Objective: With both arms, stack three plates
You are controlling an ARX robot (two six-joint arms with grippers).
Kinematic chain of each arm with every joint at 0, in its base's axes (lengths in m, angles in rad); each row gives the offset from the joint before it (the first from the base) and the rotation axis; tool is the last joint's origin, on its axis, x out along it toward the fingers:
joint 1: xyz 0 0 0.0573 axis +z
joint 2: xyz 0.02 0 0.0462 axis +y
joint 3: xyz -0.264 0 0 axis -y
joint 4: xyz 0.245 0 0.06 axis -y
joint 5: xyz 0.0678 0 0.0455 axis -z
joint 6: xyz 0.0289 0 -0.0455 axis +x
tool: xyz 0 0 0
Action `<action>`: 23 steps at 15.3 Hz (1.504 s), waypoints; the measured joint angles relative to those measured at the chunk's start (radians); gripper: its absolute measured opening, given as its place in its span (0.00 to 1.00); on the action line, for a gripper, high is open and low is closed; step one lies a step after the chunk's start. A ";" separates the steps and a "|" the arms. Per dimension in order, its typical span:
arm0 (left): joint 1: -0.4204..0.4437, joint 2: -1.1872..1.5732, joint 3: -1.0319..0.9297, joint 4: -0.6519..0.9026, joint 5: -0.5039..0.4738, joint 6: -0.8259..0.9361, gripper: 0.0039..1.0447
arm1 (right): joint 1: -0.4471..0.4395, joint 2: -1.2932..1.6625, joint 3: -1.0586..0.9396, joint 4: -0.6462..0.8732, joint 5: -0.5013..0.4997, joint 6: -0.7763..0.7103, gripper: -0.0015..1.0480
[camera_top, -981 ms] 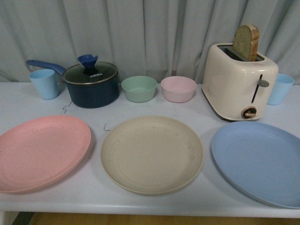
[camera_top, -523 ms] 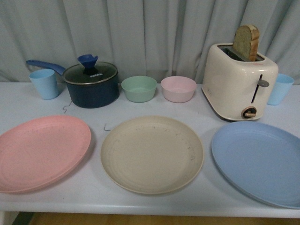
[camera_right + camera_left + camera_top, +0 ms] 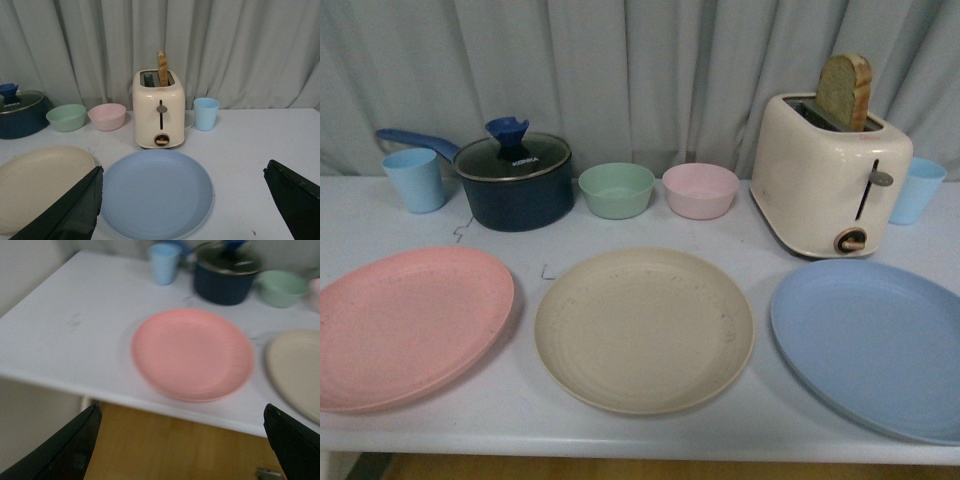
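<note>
— Left gripper (image 3: pixel 181 410) and right gripper (image 3: pixel 182 172): status?

— Both have their jaws spread wide and hold nothing. Neither arm shows in the front view.

— Location of the plates?

— One row along the near part of the white table (image 3: pixel 525 400): pink plate (image 3: pixel 410 325) left, beige plate (image 3: pixel 645 330) centre, blue plate (image 3: pixel 875 345) right. All lie apart; none is stacked. The left gripper faces the pink plate from beyond the table's near edge. The right gripper faces the blue plate.

— Orientation and long axis?

— Each lies flat, hollow side up. Being round, a plate has no long axis, so any point on the rim serves equally.

— Procedure for the step in hand, the first pick?

— Judged from this layout: take each outer plate at its near rim, one finger under the lip and one above. Lift level, clear the beige rim, set down concentric. Move one arm at a time over the centre to avoid a clash. Keep clear of the toaster (image 3: pixel 830 175) just beyond the blue plate.
</note>
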 joint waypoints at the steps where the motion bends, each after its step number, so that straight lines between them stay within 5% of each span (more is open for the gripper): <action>1: 0.079 0.147 0.071 -0.008 -0.092 -0.083 0.94 | 0.000 0.000 0.000 0.002 -0.004 0.000 0.94; 3: 0.218 0.318 0.147 0.196 -0.014 -0.091 0.94 | 0.000 0.000 0.000 -0.001 -0.004 0.000 0.94; 7: 0.365 1.017 0.362 0.665 0.306 0.071 0.94 | 0.000 0.000 0.000 0.000 -0.004 0.000 0.94; 13: 0.429 1.556 0.566 0.734 0.614 0.195 0.94 | 0.000 0.000 0.000 0.000 -0.004 0.000 0.94; 20: 0.496 1.801 0.711 0.730 0.665 0.265 0.94 | 0.000 0.000 0.000 0.000 -0.003 0.000 0.94; 23: 0.483 1.906 0.743 0.761 0.602 0.288 0.94 | 0.000 0.000 0.000 0.000 -0.004 0.000 0.94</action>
